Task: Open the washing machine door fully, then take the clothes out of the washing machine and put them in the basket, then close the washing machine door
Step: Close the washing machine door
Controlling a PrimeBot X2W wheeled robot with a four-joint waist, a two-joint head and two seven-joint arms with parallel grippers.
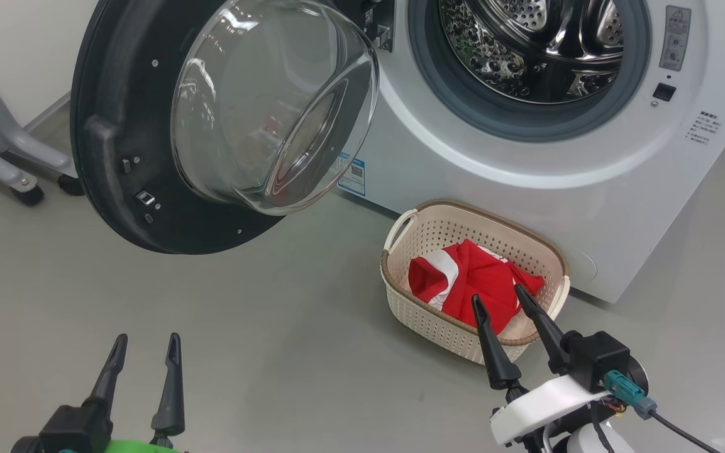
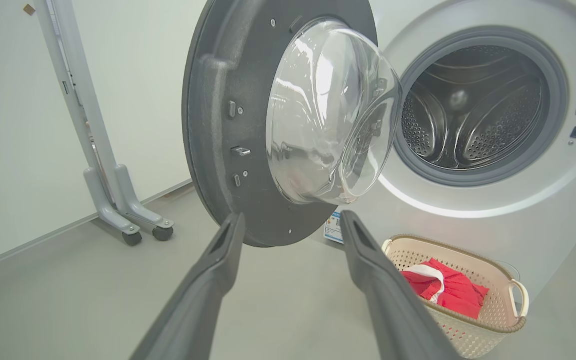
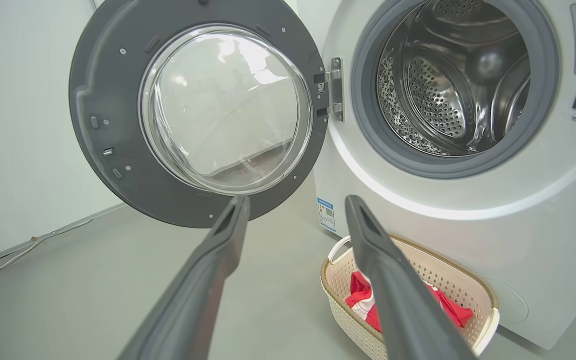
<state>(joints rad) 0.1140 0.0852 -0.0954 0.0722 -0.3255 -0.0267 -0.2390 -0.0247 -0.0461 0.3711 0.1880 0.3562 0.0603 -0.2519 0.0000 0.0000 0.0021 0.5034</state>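
The washing machine (image 1: 588, 189) stands at the upper right, and what shows of its steel drum (image 1: 538, 44) holds no clothes. Its door (image 1: 129, 126) hangs swung wide to the left, glass bowl (image 1: 274, 107) bulging toward me. On the floor before the machine sits the basket (image 1: 437, 308) holding red clothes with white trim (image 1: 469, 283). My right gripper (image 1: 499, 296) is open, its fingertips in front of the basket's near rim. My left gripper (image 1: 148, 340) is open at the lower left, well below the door. The wrist views repeat the door (image 2: 218, 125) (image 3: 103, 100) and basket (image 2: 467, 330) (image 3: 467, 295).
A grey wheeled stand (image 1: 4, 163) sits at the far left by the wall, also seen as a grey wheeled stand (image 2: 118, 200) in the left wrist view. Bare grey floor (image 1: 243, 327) spreads between my grippers and the door. A blue label (image 1: 353, 176) marks the machine's lower front.
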